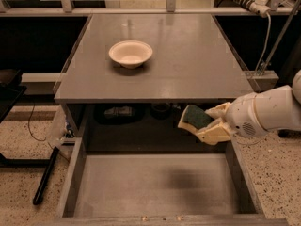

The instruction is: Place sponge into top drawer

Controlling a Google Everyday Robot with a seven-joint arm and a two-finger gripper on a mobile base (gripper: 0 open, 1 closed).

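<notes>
The sponge (196, 116), dark green on top with a pale yellow edge, is held in my gripper (207, 124). The cream fingers (214, 132) are closed around it. The gripper reaches in from the right on a white arm (265, 116). It holds the sponge below the tabletop's front edge and above the back right part of the top drawer (155, 185). The drawer is pulled out, wide and shallow, with a flat grey floor and low grey walls.
A white round bowl (130, 53) stands on the grey tabletop (188, 65), left of centre. Dark items (120, 112) lie on a shelf under the table. A black bar (45, 175) and a cable lie on the speckled floor at left. Metal rails stand at the back.
</notes>
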